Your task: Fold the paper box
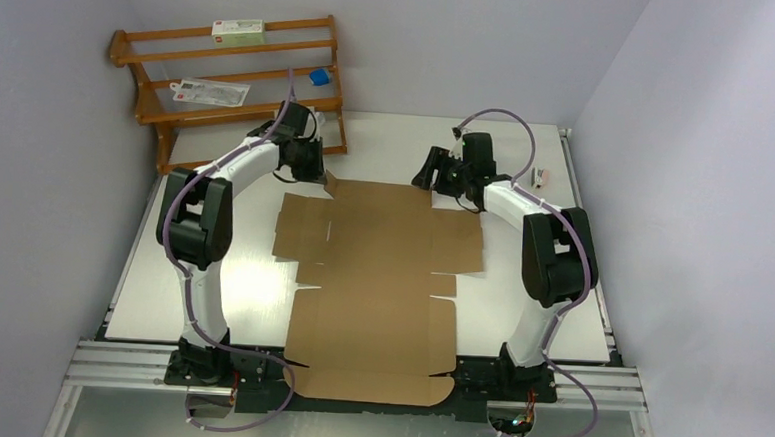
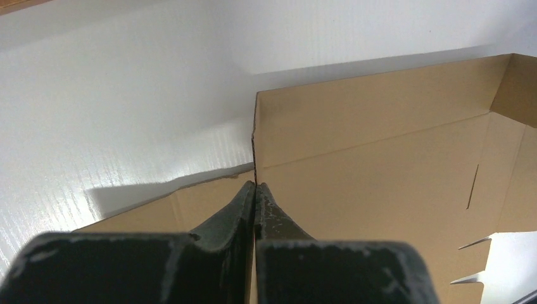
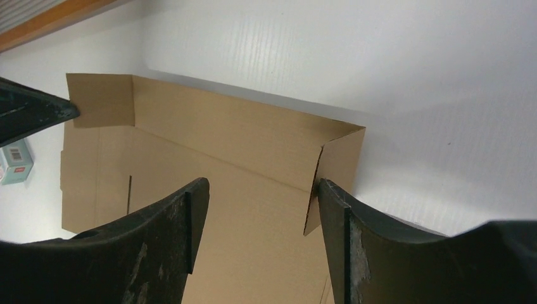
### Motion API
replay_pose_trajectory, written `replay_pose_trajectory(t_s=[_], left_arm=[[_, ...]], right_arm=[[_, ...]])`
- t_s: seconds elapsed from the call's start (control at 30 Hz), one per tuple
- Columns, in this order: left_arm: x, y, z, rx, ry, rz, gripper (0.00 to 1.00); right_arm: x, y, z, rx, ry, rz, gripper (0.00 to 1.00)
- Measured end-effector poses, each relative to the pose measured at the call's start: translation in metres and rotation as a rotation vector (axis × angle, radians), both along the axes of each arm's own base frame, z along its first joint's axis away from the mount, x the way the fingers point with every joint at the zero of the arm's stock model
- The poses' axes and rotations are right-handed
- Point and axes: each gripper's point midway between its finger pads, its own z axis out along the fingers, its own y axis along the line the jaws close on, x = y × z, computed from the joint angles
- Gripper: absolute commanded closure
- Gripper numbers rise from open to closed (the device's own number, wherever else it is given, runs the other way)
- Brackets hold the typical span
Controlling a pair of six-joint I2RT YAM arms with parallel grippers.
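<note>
brown paper box [image 1: 375, 278]: left tool [image 2: 254, 187] pinches far corner; right tool [image 3: 263, 187] spread at other.

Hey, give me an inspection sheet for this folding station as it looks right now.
Surface: white table, glare at left.
Job's things: paper box lies flat as a brown sheet, near end over the front rail; far panel and corner tabs raised.
Clutter: small item near the table's right edge.
End effectors: left end effector shut, apparently pinching the far-left tab; right end effector open around the far-right tab.
Cables: purple cables loop along both arms.
Surroundings: wooden rack far left holding white packets and a blue item.
</note>
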Motion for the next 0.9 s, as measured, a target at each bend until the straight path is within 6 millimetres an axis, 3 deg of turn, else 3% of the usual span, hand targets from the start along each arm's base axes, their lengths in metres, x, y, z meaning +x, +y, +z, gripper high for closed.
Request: replay_pose_trajectory(t_s=[0.37, 0.7, 0.9], left_arm=[[-0.003, -0.018, 0.012, 0.093, -0.039, -0.008, 0.87], [0.001, -0.028, 0.007, 0.161, -0.059, -0.004, 0.81], [0.001, -0.04, 0.008, 0.171, -0.07, -0.021, 0.79]], right_arm=[[0.005, 0.005, 0.005, -0.041, -0.018, -0.02, 0.31], [0.009, 0.006, -0.004, -0.07, -0.001, -0.034, 0.3], [0.013, 0.008, 0.003, -0.071, -0.012, -0.032, 0.3]])
